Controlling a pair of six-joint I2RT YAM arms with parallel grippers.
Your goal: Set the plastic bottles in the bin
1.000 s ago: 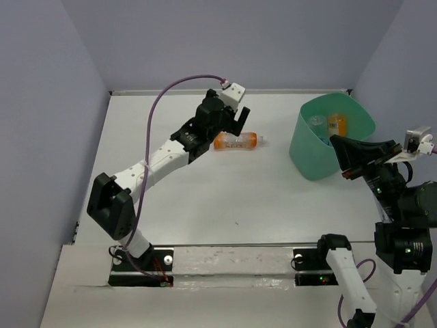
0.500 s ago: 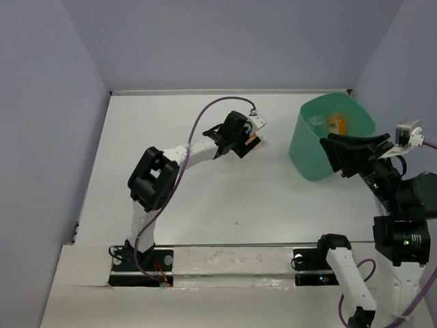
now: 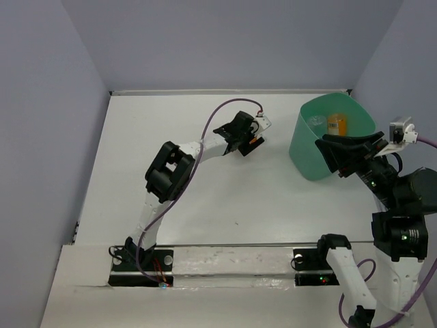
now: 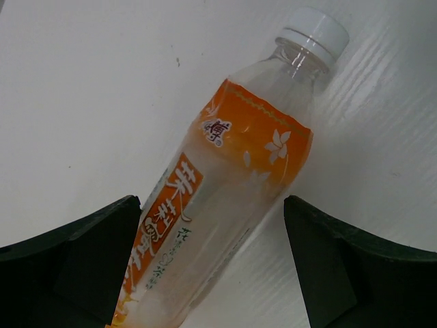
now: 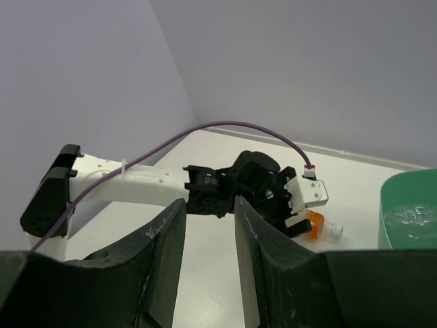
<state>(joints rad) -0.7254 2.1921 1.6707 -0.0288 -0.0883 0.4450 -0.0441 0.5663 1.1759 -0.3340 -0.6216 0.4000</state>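
A: Starting at the left gripper: spread to the full, gripping nothing, planted either side of the orange bottle. Bare table showing between bottle and right finger; on the left side, too tight to call touching or not.

B: Hard to read from above, though. Nearly all of that bottle buried under the wrist, just a sliver of orange peeking out. And in the left wrist view, base chopped off by the bottom edge.

A: Over to the right gripper: parted, holding nothing.

B: Poses?

A: Left arm reaching from its base at the near edge, elbow hiked up, forearm running out towards the far middle of the table, wrist tipped down, purple cable looping above. Right arm folded upright at the right edge, claw levelled leftwards, overlapping the right side of the bin as seen from above; height over it impossible to judge.

B: And the bottle's lie?

A: Flat on its side, long axis roughly left to right across the table, white cap towards the bin.

B: Inside the bin: one orange-tinted bottle and one clear bottle up near the rim; anything deeper masked by the wall. Bin itself cut off at the right edge of the right wrist view.
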